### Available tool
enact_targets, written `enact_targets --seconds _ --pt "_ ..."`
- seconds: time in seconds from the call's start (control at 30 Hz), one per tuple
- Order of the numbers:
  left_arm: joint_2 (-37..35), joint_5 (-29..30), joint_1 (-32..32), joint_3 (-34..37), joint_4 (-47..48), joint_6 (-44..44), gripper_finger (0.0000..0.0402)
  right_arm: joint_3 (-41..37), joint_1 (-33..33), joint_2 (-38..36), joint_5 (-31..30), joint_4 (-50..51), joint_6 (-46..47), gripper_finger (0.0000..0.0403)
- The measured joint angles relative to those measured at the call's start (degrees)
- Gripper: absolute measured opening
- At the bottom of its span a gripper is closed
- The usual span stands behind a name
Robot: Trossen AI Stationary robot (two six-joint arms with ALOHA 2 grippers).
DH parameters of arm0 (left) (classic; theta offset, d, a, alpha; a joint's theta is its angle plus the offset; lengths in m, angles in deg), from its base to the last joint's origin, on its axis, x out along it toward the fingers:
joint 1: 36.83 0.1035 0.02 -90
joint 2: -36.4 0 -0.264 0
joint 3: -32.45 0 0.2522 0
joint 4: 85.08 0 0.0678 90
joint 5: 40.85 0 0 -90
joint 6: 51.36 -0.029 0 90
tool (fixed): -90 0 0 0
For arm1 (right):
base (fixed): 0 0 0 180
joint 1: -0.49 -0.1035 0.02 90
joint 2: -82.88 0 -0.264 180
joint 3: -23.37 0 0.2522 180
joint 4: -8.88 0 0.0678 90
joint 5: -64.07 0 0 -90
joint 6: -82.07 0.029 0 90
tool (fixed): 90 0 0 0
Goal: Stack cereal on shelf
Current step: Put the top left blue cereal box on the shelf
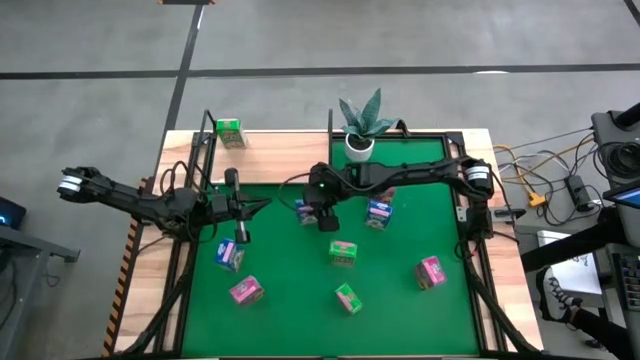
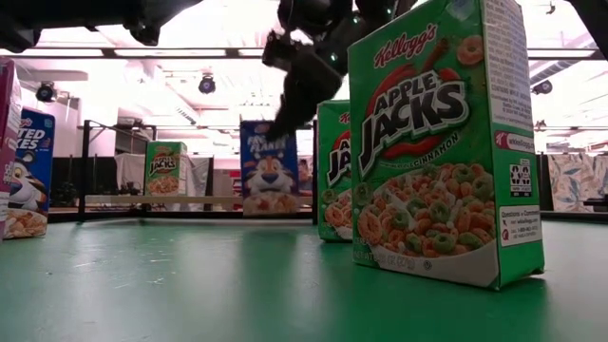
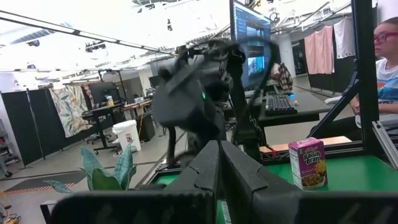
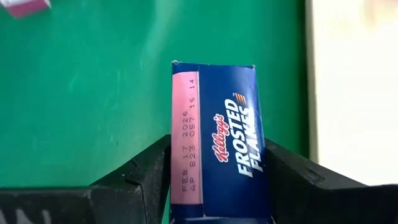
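Dark gripper (image 2: 302,71) hangs from above at top centre, tilted; can't tell if fingers open or shut. Just below it, blue Frosted Flakes box (image 2: 269,168) is upright. Right of gripper and much nearer the camera, big green Apple Jacks box (image 2: 439,142), w/ a 2nd Apple Jacks box (image 2: 333,171) partly behind it. Far left of gripper: 3rd Apple Jacks box (image 2: 165,169), and at the frame edge another Frosted Flakes box (image 2: 27,173). The other boxes are on green table (image 2: 190,285) except the 3rd Apple Jacks box, which is on the wooden shelf.

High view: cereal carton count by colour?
Green cartons: 3
Blue-and-white cartons: 3, one between the right gripper fingers
Pink cartons: 2 in plain sight, 1 partly hidden
Total: 9
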Motion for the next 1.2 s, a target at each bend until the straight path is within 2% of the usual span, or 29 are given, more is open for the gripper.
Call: enact_targets --seconds 0.4,0.8,1.2 --pt "0.0 0.0 0.0 0.0 -1.3 0.4 0.0 10.6 3.2 -0.1 -0.1 2.7 2.3 0.0198" --pt "0.0 0.0 0.0 0.0 -2.0 0.8 0.0 10.6 11.9 3.2 0.3 -12.1 0.2 0.0198" --pt "0.4 0.0 0.0 0.0 -2.4 0.9 0.0 13.9 13.6 12.0 -0.2 -18.7 -0.6 0.0198"
